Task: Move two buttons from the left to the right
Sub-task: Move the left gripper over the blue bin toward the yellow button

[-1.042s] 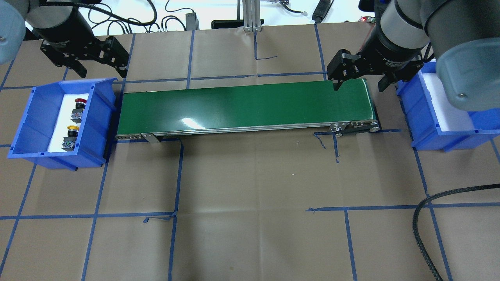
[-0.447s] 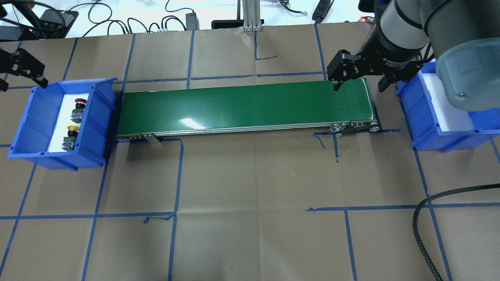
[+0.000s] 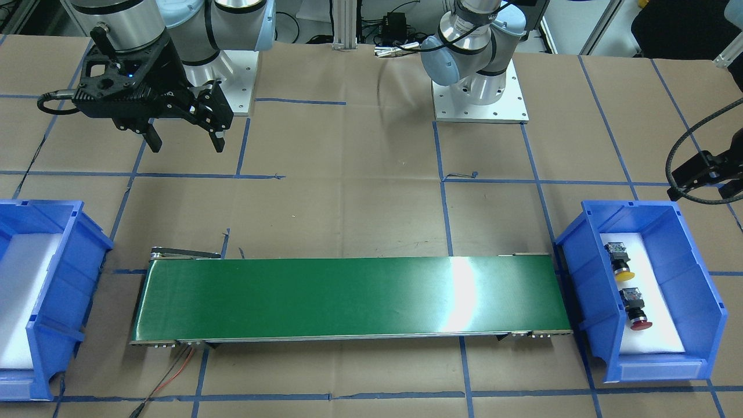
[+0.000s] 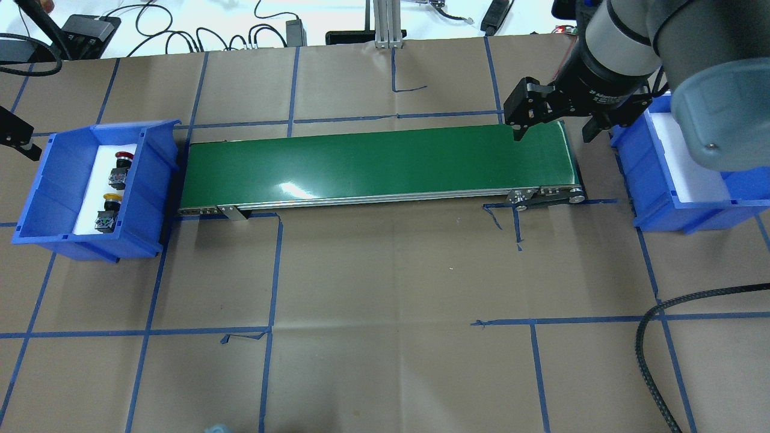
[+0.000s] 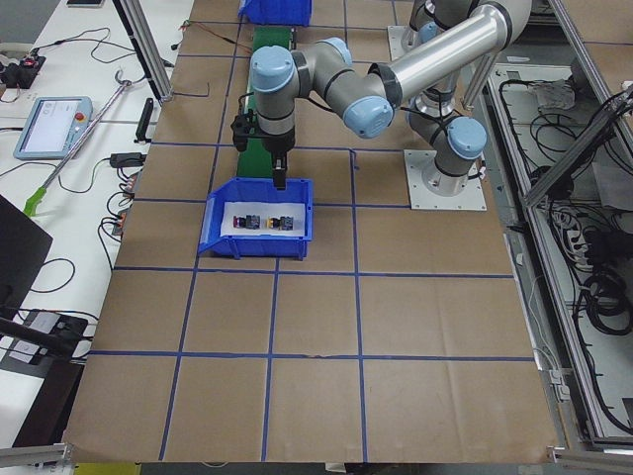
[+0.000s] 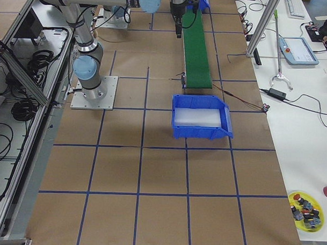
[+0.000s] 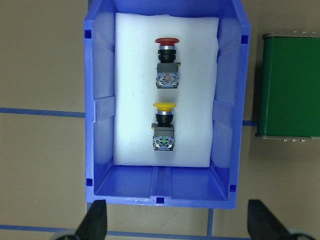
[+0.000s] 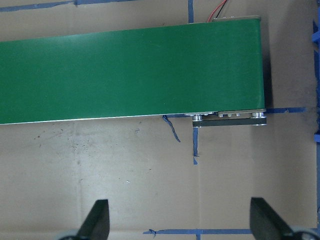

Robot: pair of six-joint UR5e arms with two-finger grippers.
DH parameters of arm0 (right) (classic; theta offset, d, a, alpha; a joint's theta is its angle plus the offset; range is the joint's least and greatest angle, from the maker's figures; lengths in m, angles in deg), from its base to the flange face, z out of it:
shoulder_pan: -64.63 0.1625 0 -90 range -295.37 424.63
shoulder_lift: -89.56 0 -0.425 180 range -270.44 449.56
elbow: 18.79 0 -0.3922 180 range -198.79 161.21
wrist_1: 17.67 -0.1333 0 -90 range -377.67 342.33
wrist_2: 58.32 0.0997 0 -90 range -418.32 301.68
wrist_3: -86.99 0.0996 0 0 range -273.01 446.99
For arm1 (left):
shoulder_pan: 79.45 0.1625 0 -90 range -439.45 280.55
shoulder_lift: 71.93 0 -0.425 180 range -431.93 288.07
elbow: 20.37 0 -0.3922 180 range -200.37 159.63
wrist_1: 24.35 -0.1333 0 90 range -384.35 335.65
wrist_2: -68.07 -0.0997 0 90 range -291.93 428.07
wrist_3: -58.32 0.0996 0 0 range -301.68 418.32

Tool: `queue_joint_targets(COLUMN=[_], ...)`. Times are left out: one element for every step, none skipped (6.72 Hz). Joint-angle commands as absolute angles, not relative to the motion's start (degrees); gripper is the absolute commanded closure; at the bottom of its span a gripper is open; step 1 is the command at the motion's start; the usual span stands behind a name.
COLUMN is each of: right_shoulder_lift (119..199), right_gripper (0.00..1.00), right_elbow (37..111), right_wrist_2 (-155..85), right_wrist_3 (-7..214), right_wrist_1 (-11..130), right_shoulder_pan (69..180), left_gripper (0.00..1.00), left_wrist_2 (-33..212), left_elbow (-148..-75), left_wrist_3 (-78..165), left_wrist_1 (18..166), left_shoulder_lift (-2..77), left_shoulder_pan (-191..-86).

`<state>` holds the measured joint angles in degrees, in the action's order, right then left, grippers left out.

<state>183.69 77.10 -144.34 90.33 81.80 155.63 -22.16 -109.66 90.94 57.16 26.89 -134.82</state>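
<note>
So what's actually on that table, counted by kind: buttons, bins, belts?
Buttons: 2 (red button, yellow button)
Blue bins: 2 (left bin, right bin)
Green conveyor belt: 1
Total: 5

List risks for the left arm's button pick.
1. The red button and yellow button lie end to end in the left bin; gripping one may knock the other.
2. The left gripper is wide open; a finger could clip a bin wall.
3. Laid on the conveyor, a button might roll before the right gripper, open near its end, takes it.
</note>
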Motion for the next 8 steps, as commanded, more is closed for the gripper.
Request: queue_joint_targets(right_shoulder_lift=[183.69, 183.69, 183.69, 183.69, 183.69, 183.6, 183.69, 183.69], right_gripper=[0.0, 0.0, 0.0, 0.0, 0.0, 0.0, 0.0, 0.0], right_elbow=[77.18, 77.1, 77.18, 77.18, 77.1, 77.18, 77.1, 77.1], right_wrist_2=[-144.28, -144.28, -144.28, -144.28, -144.28, -144.28, -144.28, -144.28], right_wrist_3=[90.33, 90.33, 90.33, 90.33, 90.33, 90.33, 90.33, 90.33], right_wrist_1=[81.47, 81.38, 81.38, 81.38, 81.38, 81.38, 81.38, 81.38], right_shoulder_pan=[155.6, 155.6, 155.6, 155.6, 155.6, 155.69, 155.6, 155.6], left_gripper=[0.0, 0.0, 0.0, 0.0, 0.0, 0.0, 0.0, 0.0], left_wrist_2=[-21.85, -20.45, -20.35, -20.44, -20.52, -20.79, -20.79, -20.88], left_elbow=[-114.13, -115.45, -115.73, -116.08, -116.86, -118.35, -121.15, -123.79], left_wrist_3=[91.89, 91.98, 92.16, 92.51, 92.94, 92.95, 92.95, 93.12], left_wrist_1=[50.14, 47.31, 46.68, 45.45, 43.0, 39.5, 36.24, 32.03], left_shoulder_lift=[29.92, 31.59, 32.65, 33.88, 35.37, 36.6, 37.22, 37.92], left_shoulder_pan=[-135.26, -135.61, -136.05, -135.96, -135.96, -135.96, -135.96, -135.88])
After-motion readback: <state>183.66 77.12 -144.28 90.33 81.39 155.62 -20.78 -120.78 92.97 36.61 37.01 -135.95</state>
